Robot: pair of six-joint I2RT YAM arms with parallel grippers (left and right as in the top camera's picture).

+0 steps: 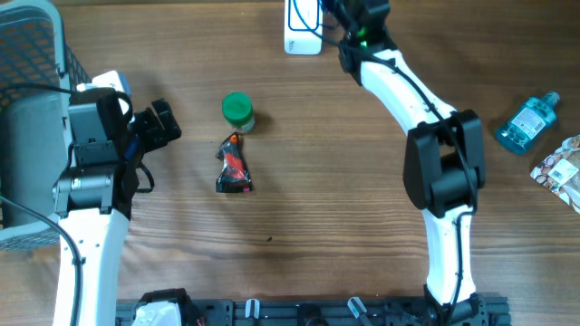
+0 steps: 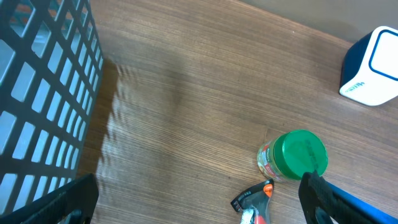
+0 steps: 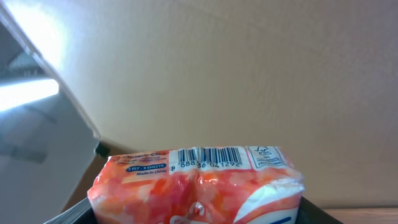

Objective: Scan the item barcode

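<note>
- Tissue pack clamped in right gripper, barcode facing wrist camera.
- Left gripper wide open over table, near green-lidded jar.

Grey plastic mesh basket at the left edge of the brown wooden table. Green-lidded clear jar left of centre, with the crumpled black-and-red foil packet just in front of it. White-and-blue box scanner at back edge, centre. Blue plastic bottle far right, and the patterned snack packet in front of it, at the edge. Orange-and-white tissue pack sits between the right gripper fingers.
</note>
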